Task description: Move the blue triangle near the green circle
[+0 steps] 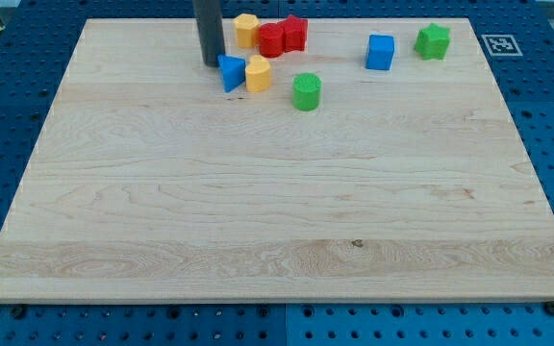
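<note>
**Blue triangle ready for a push from the view's left**

The blue triangle (230,72) looks small, rigid and light, so I judge it will slide easily but may twist if struck off-centre; best pushed square on its left face. It sits near the desk's (258,221) top edge, touching a yellow block (258,73), with the green circle (307,92) just beyond, to the view's right. My tip (211,61) stands just left of the triangle. There are no jaws, only the rod, holding nothing. The wooden surface looks smooth and flat. Red blocks (283,37), a second yellow block (246,30), a blue cube (380,52) and a green star (433,41) lie along the top.
</note>
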`<state>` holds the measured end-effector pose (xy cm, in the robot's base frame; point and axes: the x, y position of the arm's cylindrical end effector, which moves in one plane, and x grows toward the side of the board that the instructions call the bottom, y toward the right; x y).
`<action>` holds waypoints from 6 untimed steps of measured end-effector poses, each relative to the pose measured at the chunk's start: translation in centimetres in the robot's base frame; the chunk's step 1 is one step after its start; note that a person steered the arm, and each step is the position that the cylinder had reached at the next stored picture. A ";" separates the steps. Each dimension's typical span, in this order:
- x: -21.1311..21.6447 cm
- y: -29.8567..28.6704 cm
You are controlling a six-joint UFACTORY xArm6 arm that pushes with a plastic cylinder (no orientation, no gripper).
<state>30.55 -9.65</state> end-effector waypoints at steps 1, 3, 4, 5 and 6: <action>4.2 0.0; 4.4 -2.1; 3.6 2.1; 3.7 4.0; 3.7 2.4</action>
